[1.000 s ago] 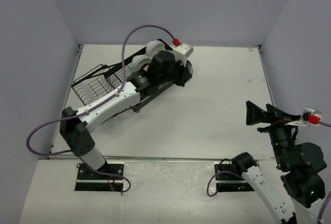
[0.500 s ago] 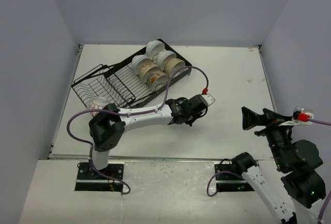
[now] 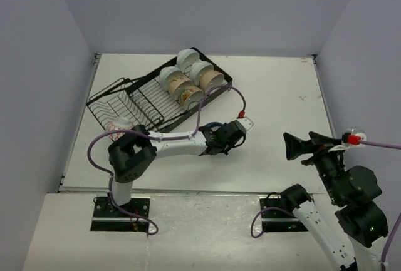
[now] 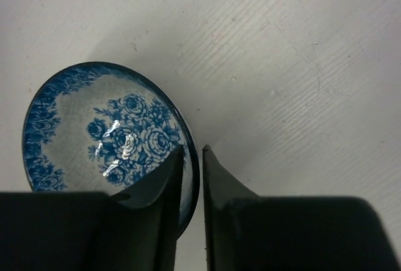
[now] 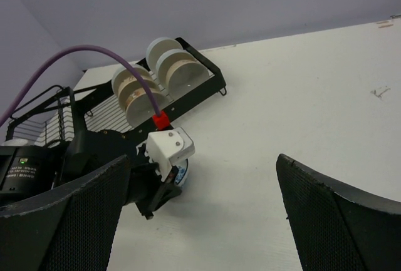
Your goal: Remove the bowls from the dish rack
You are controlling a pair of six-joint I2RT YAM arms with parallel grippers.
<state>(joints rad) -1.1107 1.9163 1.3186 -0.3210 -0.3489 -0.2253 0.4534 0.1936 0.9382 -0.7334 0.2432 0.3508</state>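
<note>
From above, my left end effector [image 3: 219, 141] sits low over the tabletop [image 3: 282, 89], just right of the dish rack [image 3: 144, 99]. My left wrist shows it just opening to let go of the blue-patterned bowl's rim, the bowl lying to its left. My right wrist shows my right end effector [image 5: 202, 158] wide, empty and well apart.

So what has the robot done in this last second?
The left gripper swung from the rack's far end to the table in front of it and came down low; it is now opening to release the blue bowl's rim. The right gripper drifted slightly left, still open. The other bowls stayed standing in the rack.
</note>
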